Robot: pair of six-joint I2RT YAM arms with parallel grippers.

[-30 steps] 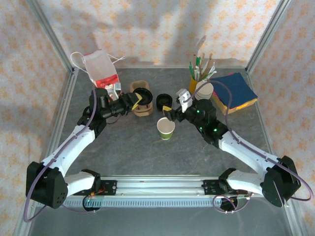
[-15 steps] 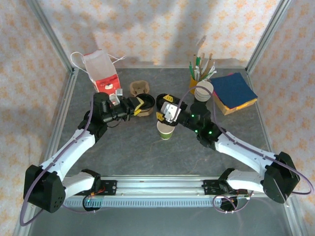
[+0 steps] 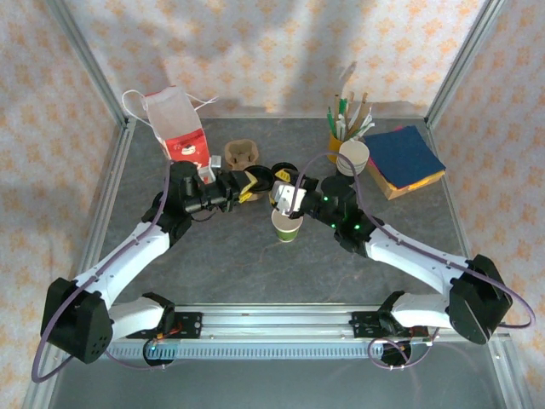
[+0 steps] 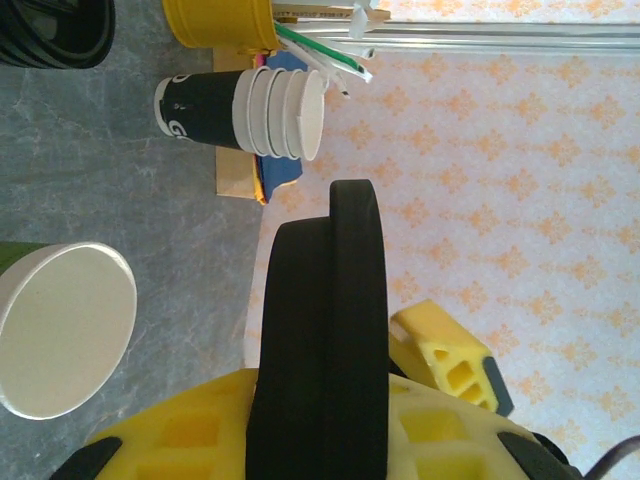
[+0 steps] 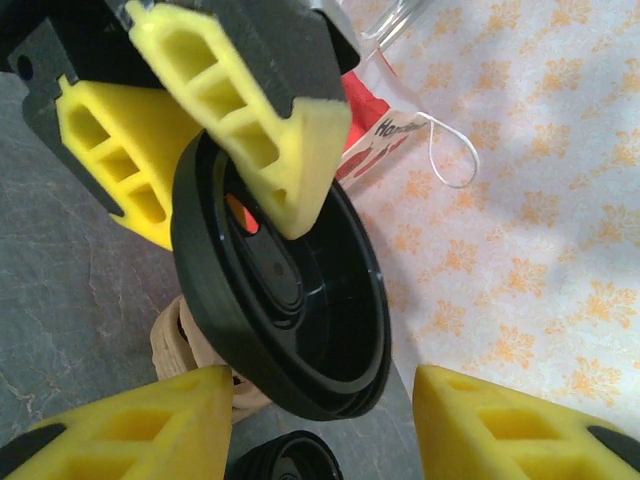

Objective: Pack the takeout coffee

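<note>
The left gripper (image 3: 250, 182) is clamped on a black lid (image 5: 290, 310) and holds it roughly flat in the air. That is likely to offer its rim to the right gripper (image 5: 320, 395), whose jaws stand wide apart on either side of the lid and touch nothing. It reads as a hand-off or a re-grip before capping.

The cup (image 3: 287, 226), green-walled and open at the top, stands upright on the table (image 3: 230, 256) just in front of the two grippers, near the middle. It is lidless, so packing looks some way off. The carrier (image 3: 241, 155) and the bag (image 3: 180, 128) sit toward the back left, behind the left gripper, where a capped cup would probably go.

From above, the lid shows as a black disc among arms and fingers. The right wrist view shows what that hides — the left fingers (image 5: 300, 140) pinch the lid across its rim, and there is a gap between the lid and the right pads. The left wrist view gives the lid dead edge-on and shows the cup's cream rim beside it — with the spare cups (image 4: 250, 105) beyond, by the yellow pot (image 4: 220, 20).
</note>
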